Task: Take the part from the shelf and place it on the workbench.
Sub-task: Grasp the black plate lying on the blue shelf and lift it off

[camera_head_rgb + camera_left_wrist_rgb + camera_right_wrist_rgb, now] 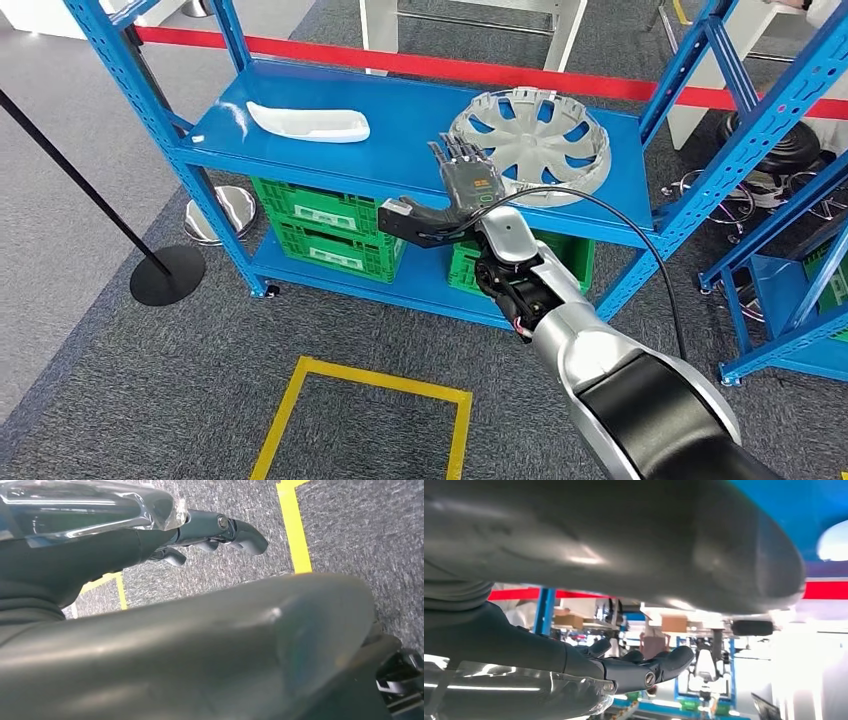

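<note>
A silver wheel cover (530,145) lies flat on the right of the blue shelf's (400,110) top board. A white curved part (308,122) lies on the same board to the left. My right hand (465,175) is stretched out over the shelf's front edge, just left of the wheel cover's rim. Its fingers are straight, its thumb sticks out to the side, and it holds nothing. The right wrist view shows the same hand (639,667) with its fingers extended and empty. My left hand (220,527) hangs over grey carpet and holds nothing.
Green crates (330,230) fill the lower shelf board. Red barrier tape (440,68) runs behind the shelf. A black stanchion base (167,274) stands on the left. A yellow square (360,420) is marked on the floor. A second blue rack (790,290) stands at the right.
</note>
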